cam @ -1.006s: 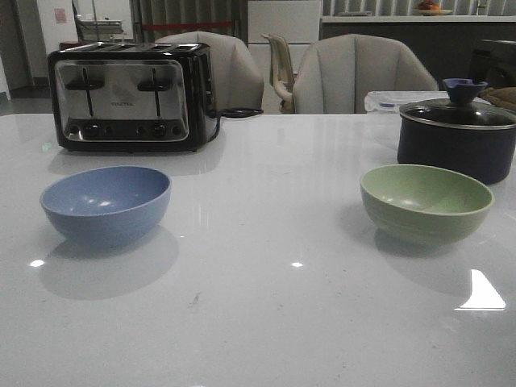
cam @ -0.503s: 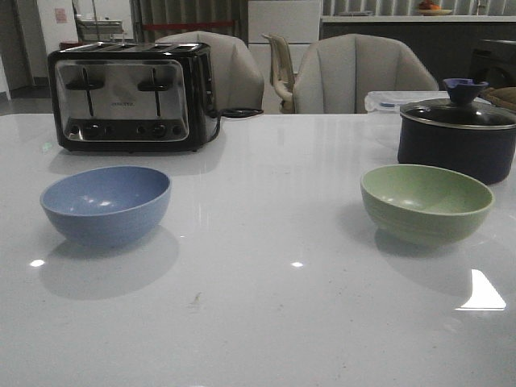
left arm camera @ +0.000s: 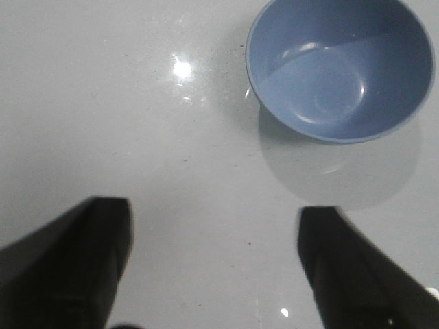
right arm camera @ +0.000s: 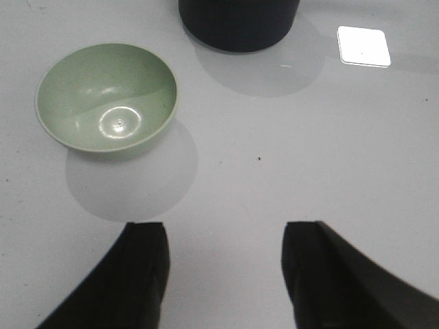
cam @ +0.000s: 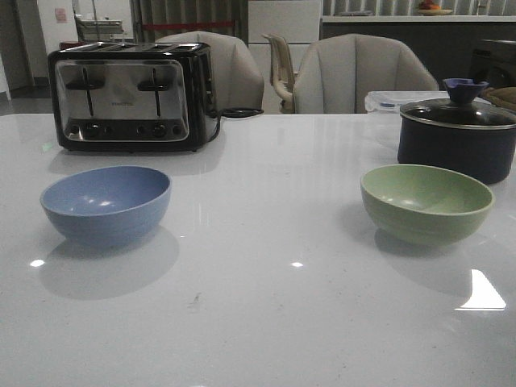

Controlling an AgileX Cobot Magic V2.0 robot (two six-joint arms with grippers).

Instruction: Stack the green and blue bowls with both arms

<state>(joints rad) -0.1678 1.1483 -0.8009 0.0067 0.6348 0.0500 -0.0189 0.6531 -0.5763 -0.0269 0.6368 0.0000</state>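
Note:
The dusty blue bowl stands upright and empty on the left of the white table; it also shows in the left wrist view. The pale green bowl stands upright and empty on the right; it also shows in the right wrist view. My left gripper is open and empty above bare table, short of the blue bowl. My right gripper is open and empty above bare table, short of the green bowl. Neither arm shows in the front view.
A black and chrome toaster stands at the back left. A dark lidded pot stands just behind the green bowl, also in the right wrist view. Chairs line the table's far edge.

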